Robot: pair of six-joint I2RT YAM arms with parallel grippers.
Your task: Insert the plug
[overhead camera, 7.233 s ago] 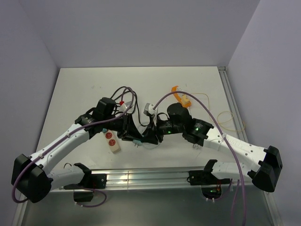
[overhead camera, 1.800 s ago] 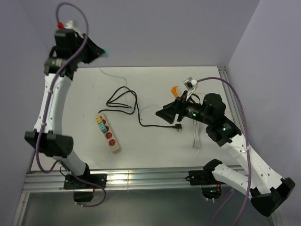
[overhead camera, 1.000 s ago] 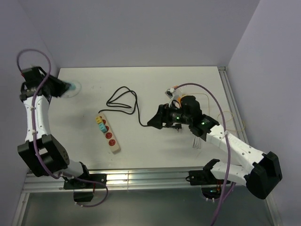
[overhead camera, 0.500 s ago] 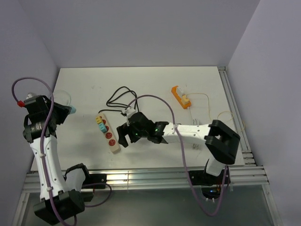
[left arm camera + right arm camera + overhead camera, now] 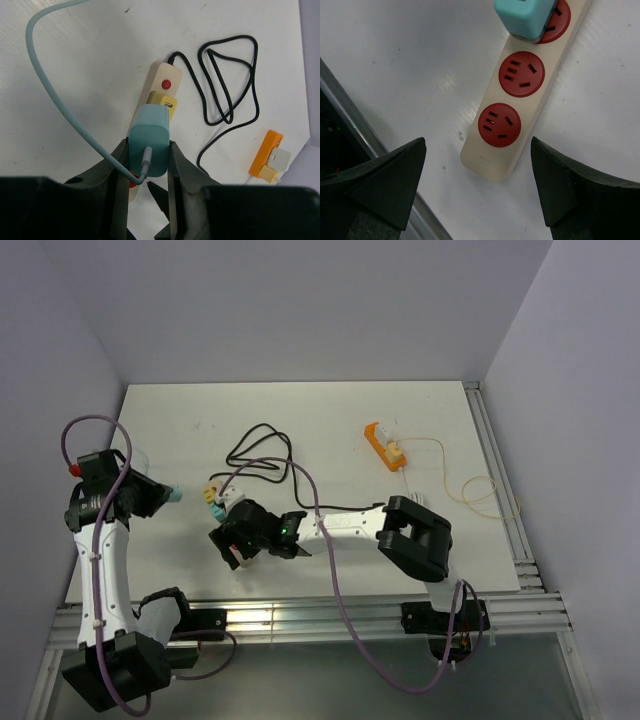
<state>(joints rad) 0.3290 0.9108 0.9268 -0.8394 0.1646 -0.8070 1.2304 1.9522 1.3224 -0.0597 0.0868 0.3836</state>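
Teal plug (image 5: 147,142) gripped in left hand (image 5: 146,152) near power strip (image 5: 555,57) by desk's left edge, not inserted; right hand (image 5: 477,150) wide open over free red sockets (image 5: 499,125).

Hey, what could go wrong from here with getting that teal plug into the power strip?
1. The right gripper hovers open over the two free red sockets of the power strip, so the arms might collide there.
2. The cable of the teal plug loops loosely from the left gripper and may snag.
3. The teal adapter plugged into the strip crowds the nearest free socket.
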